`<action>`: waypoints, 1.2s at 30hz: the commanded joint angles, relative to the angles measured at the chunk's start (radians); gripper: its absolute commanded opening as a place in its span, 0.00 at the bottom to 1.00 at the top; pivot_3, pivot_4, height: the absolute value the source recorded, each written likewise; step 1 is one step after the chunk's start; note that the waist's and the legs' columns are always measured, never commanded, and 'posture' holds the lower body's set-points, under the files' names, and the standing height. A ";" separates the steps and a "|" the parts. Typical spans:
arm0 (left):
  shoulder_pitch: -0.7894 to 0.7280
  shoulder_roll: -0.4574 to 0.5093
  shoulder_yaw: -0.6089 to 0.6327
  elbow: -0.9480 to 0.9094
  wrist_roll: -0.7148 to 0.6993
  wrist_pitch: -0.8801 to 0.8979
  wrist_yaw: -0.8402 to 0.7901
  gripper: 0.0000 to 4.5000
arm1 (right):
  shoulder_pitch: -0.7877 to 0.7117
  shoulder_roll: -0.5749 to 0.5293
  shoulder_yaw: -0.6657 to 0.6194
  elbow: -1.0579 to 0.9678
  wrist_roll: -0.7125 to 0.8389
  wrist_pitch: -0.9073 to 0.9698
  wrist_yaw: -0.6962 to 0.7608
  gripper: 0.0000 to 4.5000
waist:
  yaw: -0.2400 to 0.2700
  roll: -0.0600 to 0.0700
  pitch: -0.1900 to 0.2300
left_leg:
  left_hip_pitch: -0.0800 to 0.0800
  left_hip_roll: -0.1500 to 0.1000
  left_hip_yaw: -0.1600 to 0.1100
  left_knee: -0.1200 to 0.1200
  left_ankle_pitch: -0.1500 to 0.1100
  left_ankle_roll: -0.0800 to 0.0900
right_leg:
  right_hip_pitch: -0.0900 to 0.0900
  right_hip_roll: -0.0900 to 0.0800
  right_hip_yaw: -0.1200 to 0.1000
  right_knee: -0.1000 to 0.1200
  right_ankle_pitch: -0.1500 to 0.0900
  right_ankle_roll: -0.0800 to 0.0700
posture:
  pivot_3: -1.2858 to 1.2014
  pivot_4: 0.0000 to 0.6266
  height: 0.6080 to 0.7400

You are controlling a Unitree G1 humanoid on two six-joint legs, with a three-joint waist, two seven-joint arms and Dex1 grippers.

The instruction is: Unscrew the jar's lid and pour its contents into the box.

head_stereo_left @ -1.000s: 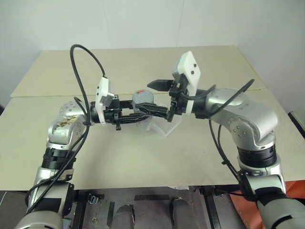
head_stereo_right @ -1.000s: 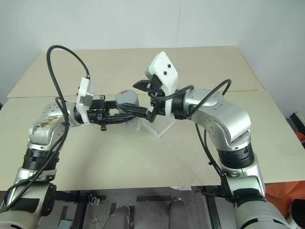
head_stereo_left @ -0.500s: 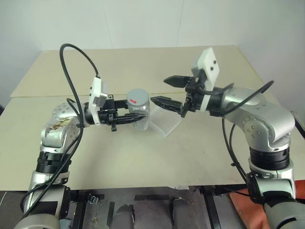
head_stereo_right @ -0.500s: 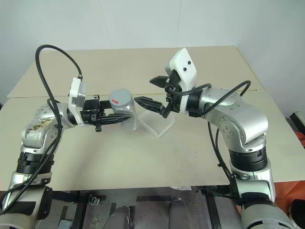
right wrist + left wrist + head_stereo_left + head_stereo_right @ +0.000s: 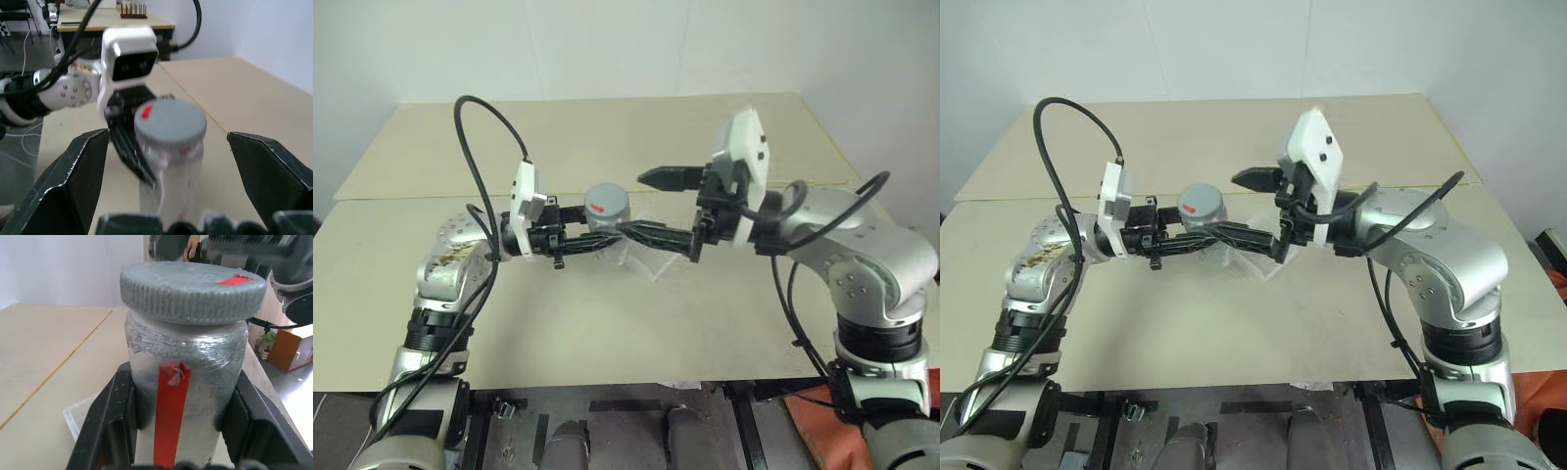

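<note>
My left gripper [image 5: 599, 235] is shut on the jar [image 5: 603, 227], holding it upright above the table. The jar [image 5: 183, 382] has silvery wrapped sides with a red strip, and the left fingers [image 5: 105, 421] press on both its sides. The grey lid [image 5: 606, 203] with a red mark sits on top of the jar. My right gripper [image 5: 633, 206] is open wide and points at the jar from the right. The lid [image 5: 169, 125] shows between its spread fingers [image 5: 73, 176], untouched. The clear box [image 5: 1258, 260] lies on the table under both grippers. The contents are hidden.
The beige table [image 5: 607, 323] runs wide on all sides, with a seam [image 5: 401, 196] across it behind the arms. A black cable [image 5: 475, 147] loops up from my left wrist. A white wall stands behind the table's far edge.
My right gripper, still open, has come back in close to the jar after standing off to its right half a second ago. My left gripper has kept its hold on the jar.
</note>
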 commanded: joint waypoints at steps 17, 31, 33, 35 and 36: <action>-0.026 0.003 0.003 -0.029 -0.007 -0.007 -0.007 0.42 | -0.081 0.102 0.077 0.074 -0.074 -0.002 -0.056 0.95 | 0.002 0.000 0.000 | 0.000 0.000 0.000 0.000 0.000 0.000 | 0.000 0.000 0.000 0.000 0.000 0.000 | 0.52 0.24 1.00; -0.014 0.013 0.001 -0.025 0.007 -0.018 -0.006 0.42 | -0.137 0.124 -0.033 0.118 0.021 0.079 -0.086 0.61 | 0.000 0.000 0.000 | 0.000 0.000 0.000 0.000 0.000 0.000 | 0.000 0.000 0.000 0.000 0.000 0.000 | 0.52 0.24 1.00; -0.002 0.024 0.002 -0.023 0.016 -0.025 -0.010 0.42 | -0.166 0.118 -0.092 0.139 0.048 0.093 -0.106 0.61 | 0.001 0.000 0.000 | 0.000 0.000 0.000 0.000 0.000 0.000 | 0.000 0.000 0.000 0.001 0.000 0.000 | 0.52 0.24 1.00; 0.006 0.036 0.016 -0.024 0.015 -0.021 -0.006 0.42 | -0.174 0.088 -0.136 0.153 0.036 0.087 -0.128 0.61 | 0.002 0.000 0.000 | 0.000 0.000 0.000 0.000 0.000 0.000 | -0.001 0.000 0.000 0.001 0.000 0.000 | 0.52 0.24 1.00; 0.010 0.042 0.023 -0.027 0.013 -0.019 -0.002 0.42 | -0.171 0.073 -0.152 0.155 0.024 0.084 -0.139 0.61 | 0.002 0.000 0.000 | 0.000 0.000 0.000 0.000 0.000 0.000 | 0.000 0.000 0.000 0.001 0.000 0.000 | 0.52 0.24 1.00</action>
